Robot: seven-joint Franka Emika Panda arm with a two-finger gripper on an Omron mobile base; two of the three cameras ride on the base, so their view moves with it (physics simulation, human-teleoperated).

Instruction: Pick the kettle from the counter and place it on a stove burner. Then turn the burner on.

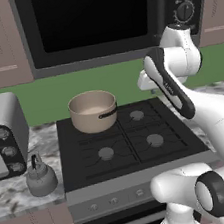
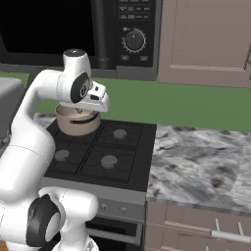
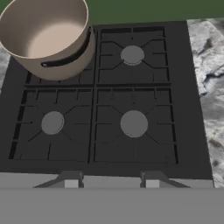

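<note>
Nothing done yet.
Kettle [image 1: 41, 178] is sitting on left worktop [image 1: 16, 190]; tool [image 3: 111, 183] is hovering open over stove.

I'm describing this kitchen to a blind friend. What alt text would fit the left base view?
A white robot arm rises over a black stove top with four burners; a tan saucepan sits on the back left one. A small grey kettle stands on the marbled counter left of the stove, beside a toaster oven.
</note>
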